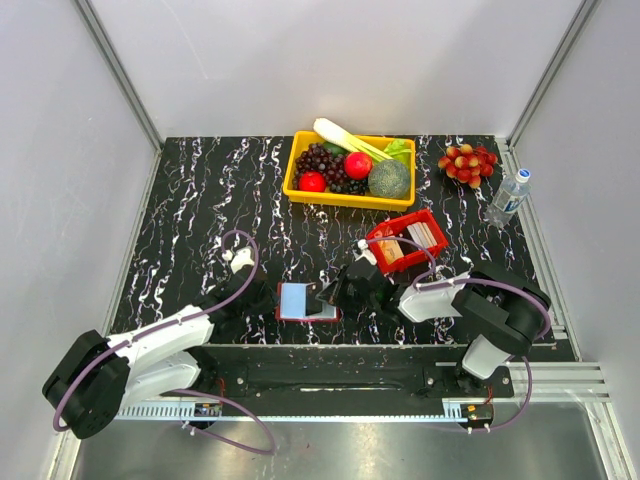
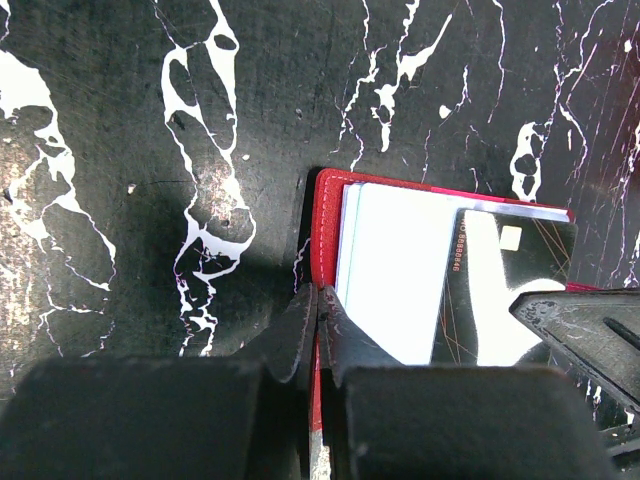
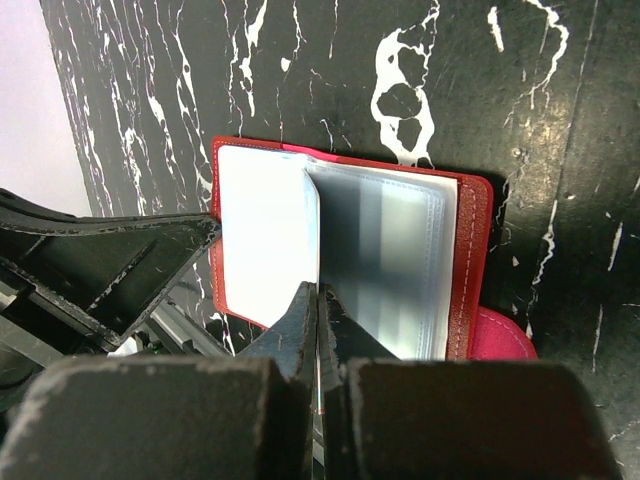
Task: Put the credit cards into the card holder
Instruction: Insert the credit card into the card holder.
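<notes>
Two grippers, both at card holder (image 1: 300,300), lying open on desk (image 1: 200,200) by near edge, approx. mid-width.
Entry a: left gripper (image 2: 318,300), fingers together, clamped on holder's red rim.
Entry b: right gripper (image 3: 318,295), fingers together, pinched on dark card (image 2: 505,290) stood over holder's right half.
Left wrist view only: card's broad face w/ chip; row of small digits along one edge, too fine to read.
Right wrist view only: same card edge-on; clear sleeves (image 3: 400,260); red tab (image 3: 500,338).
Top view only: red tray (image 1: 436,227) w/ more cards (image 1: 392,250), right of middle; yellow basket (image 1: 340,199) of fruit & veg at far edge; bottle (image 1: 509,195) nr far right corner, label unreadable.
</notes>
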